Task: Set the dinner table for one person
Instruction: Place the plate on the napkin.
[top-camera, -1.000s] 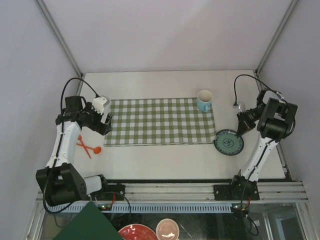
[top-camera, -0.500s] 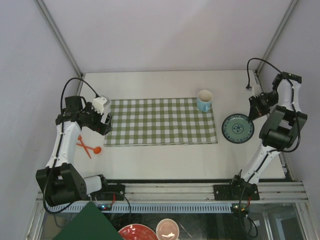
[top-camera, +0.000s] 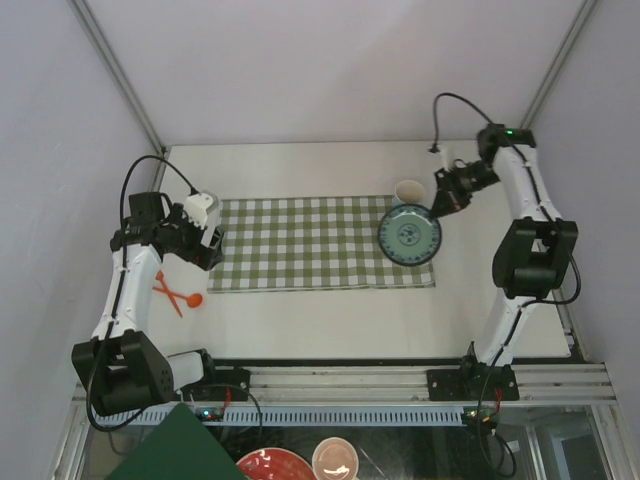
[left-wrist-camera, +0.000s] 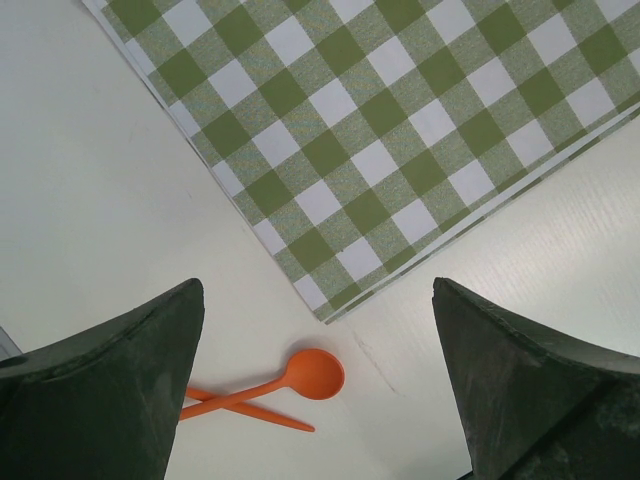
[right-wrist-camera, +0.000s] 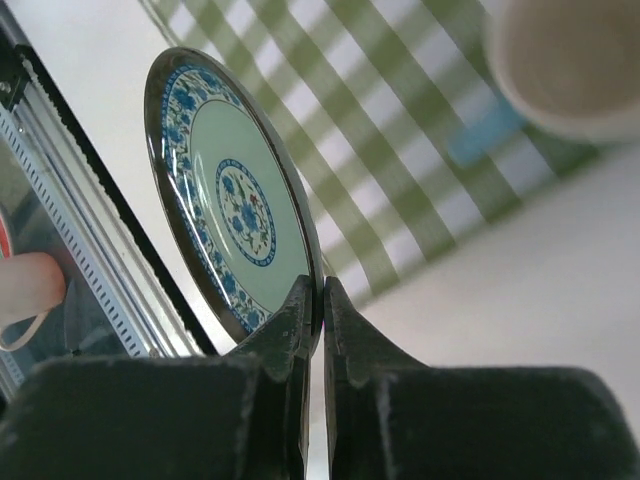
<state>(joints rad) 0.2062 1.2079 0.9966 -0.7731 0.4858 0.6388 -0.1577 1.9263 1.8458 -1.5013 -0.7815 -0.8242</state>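
Right gripper (right-wrist-camera: 322, 300) pinches plate (top-camera: 409, 235) by its rim.
Plate hangs over the right end of cloth (top-camera: 300, 245); left gripper (left-wrist-camera: 315, 290) gapes wide, empty.

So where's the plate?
In the top view, the right gripper holds the plate by its rim over the right end of the cloth, beside the cup.

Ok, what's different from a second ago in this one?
The right claw, shut on the plate by its rim, carried it left off the bare table to over the right end of the checked cloth, beside the mug. The left claw, open, the cloth, mug and orange utensils stayed put.
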